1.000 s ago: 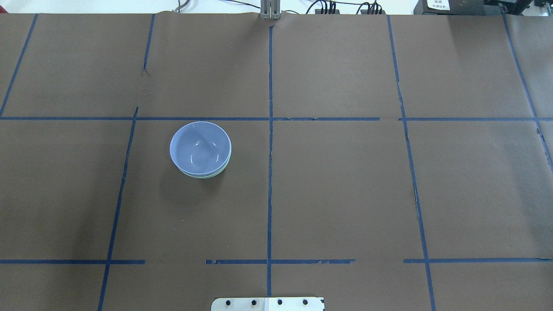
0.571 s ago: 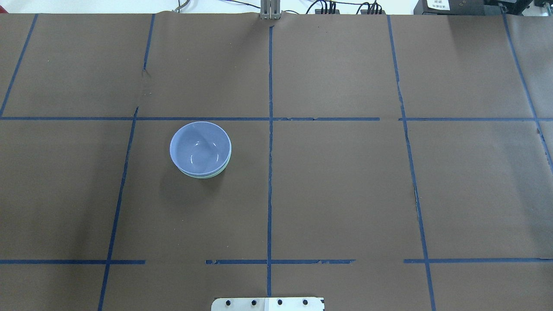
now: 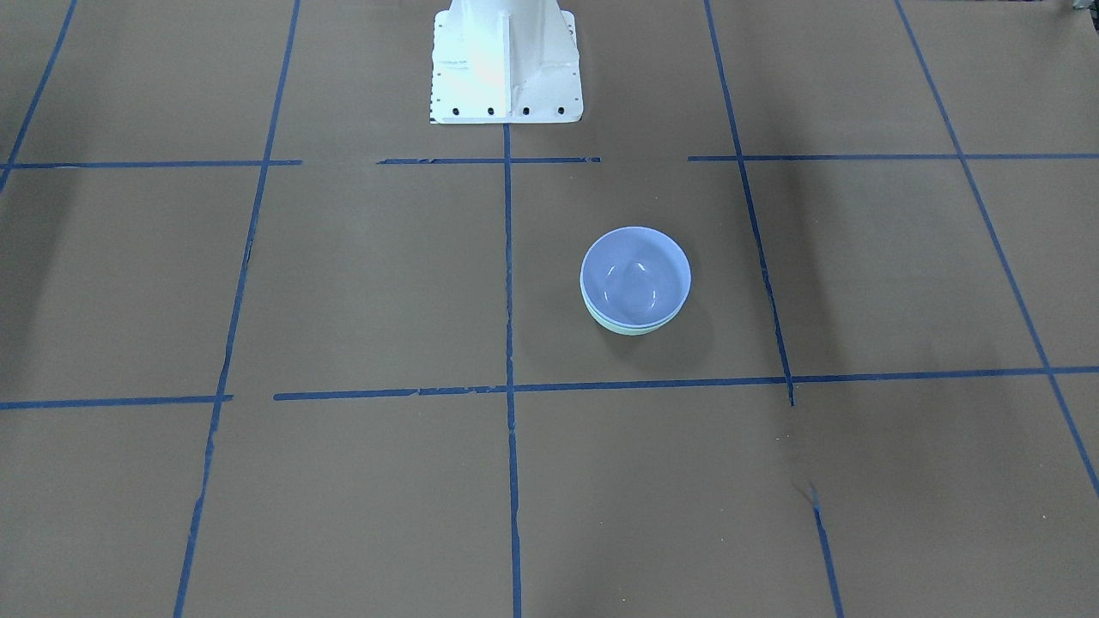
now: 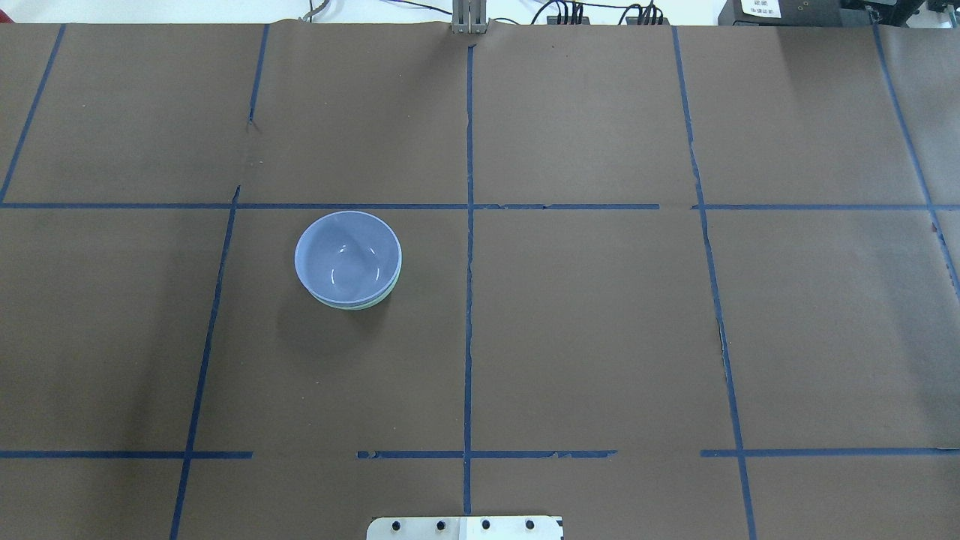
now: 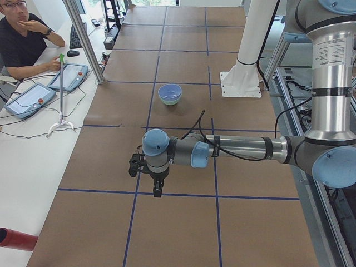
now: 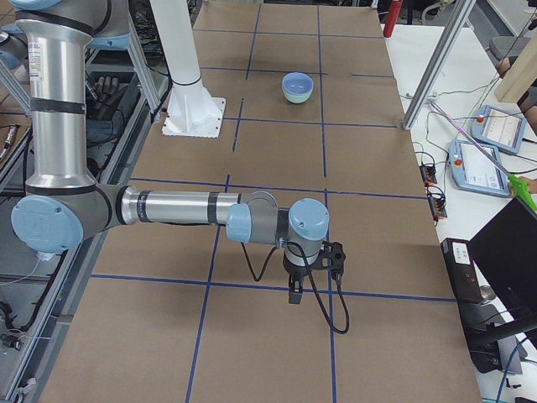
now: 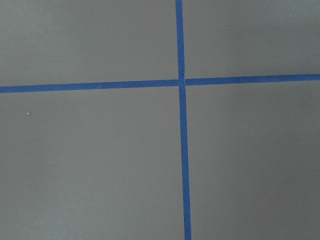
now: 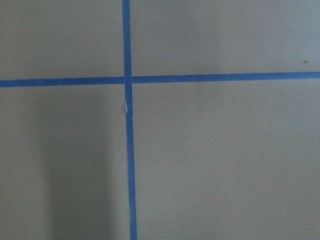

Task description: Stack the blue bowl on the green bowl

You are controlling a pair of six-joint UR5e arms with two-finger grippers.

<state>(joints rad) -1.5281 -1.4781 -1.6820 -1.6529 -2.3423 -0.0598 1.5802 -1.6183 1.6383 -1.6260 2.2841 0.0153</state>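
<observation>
Blue bowl (image 4: 347,255) sits nested in the green bowl (image 4: 361,304) — just a thin mint crescent of rim peeks out beneath it. The pair stands upright on the brown-papered table (image 4: 600,337), in the robot's left half, near the centre tape line (image 4: 469,300). Both arms are well apart from the stack: the left gripper (image 5: 157,191) hangs pointing down toward its end of the table, and the right gripper (image 6: 295,291) does likewise at the opposite end — wide or narrow, I cannot tell for either. Each wrist camera looks down on paper and a blue tape cross (image 7: 181,81).
</observation>
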